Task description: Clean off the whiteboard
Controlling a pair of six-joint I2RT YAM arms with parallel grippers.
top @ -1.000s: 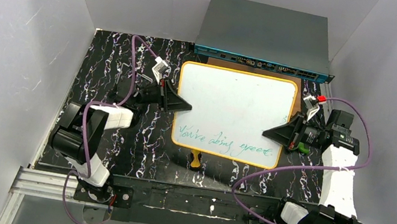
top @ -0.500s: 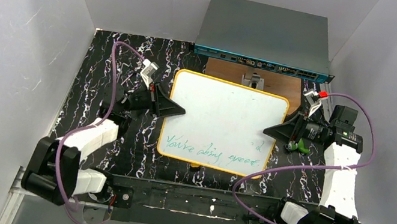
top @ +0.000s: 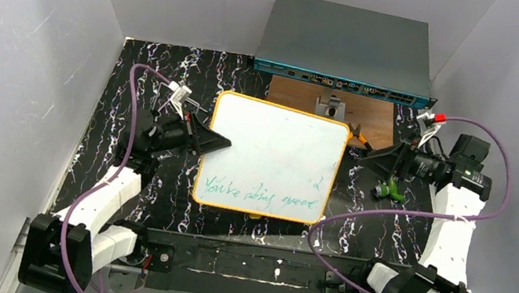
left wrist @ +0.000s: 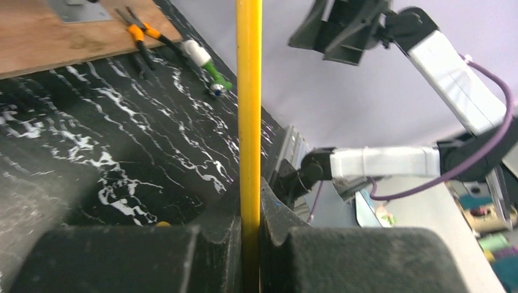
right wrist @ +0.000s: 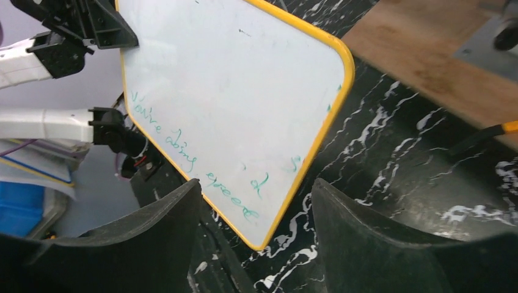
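Looking from above, I see my left gripper (top: 216,141) clamped on the left rim of the whiteboard (top: 272,149), which is held over the middle of the black table (top: 130,93), green writing along its near edge. My right gripper (top: 372,157) stands open, just clear of the board's right edge, near a green and white tool.

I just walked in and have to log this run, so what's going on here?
The left claw is shut on the left rim of the whiteboard, holding it over the black table. The right claw is open, just off the board's right edge, gripping nothing. Green writing runs along the board's near edge, so the erasing is not yet done. Neither claw holds an eraser.
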